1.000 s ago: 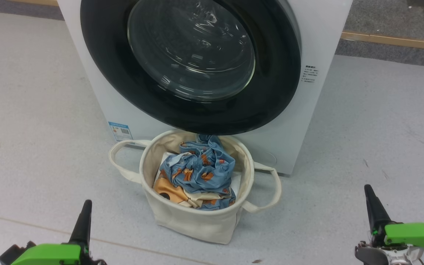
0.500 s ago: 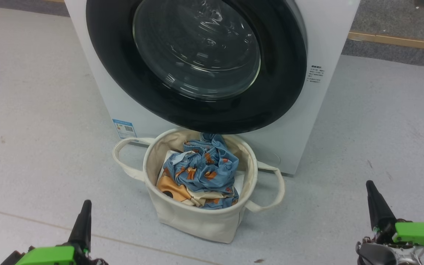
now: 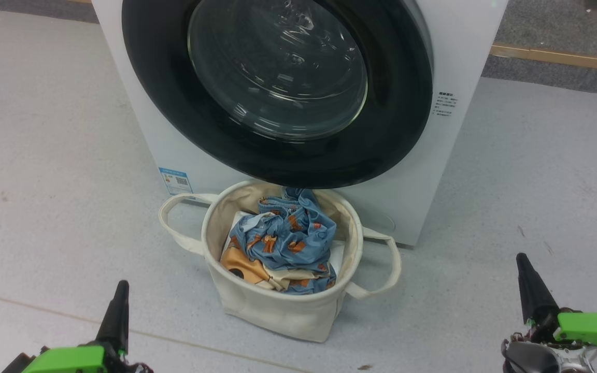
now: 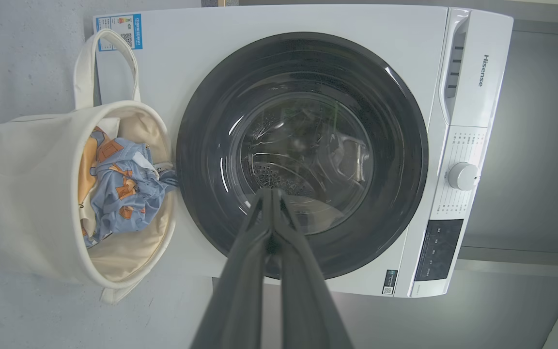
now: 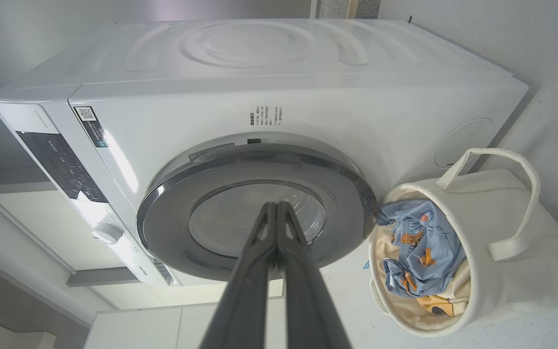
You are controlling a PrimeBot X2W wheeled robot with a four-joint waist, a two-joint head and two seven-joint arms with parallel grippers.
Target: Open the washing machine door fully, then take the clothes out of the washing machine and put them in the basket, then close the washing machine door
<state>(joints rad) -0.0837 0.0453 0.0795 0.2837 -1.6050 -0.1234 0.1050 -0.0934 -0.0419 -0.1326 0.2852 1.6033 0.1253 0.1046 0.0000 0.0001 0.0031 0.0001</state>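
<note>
While the left gripper (image 3: 121,288) sits at the lower left of the head view, its two dark fingers are pressed together with nothing between them, and its tip points up over the bare grey floor (image 3: 44,155). In the left wrist view the same closed fingers (image 4: 259,228) point at the glass of the door, well apart from it.

To the right, a small blue label (image 3: 175,180) marks the lower corner of the white washing machine (image 3: 459,46). Just beside that label, the cream basket (image 3: 278,313) stands upright on the floor, right in front of the machine, with a looped handle on each side. The clothes (image 3: 288,238) lie bunched inside it: a blue piece with orange prints on top and a cream and orange piece under it at the left. A bit of plain white cloth (image 3: 238,221) shows at the edge beneath them.

Above the basket, the door (image 3: 397,129) is closed against the front of the machine, its black rim overhanging the basket's far edge.

At the lower right, the right gripper (image 3: 523,261) is closed and empty, tip up, well clear of the basket and the machine. In the right wrist view its fingers (image 5: 264,242) meet in front of the door.
</note>
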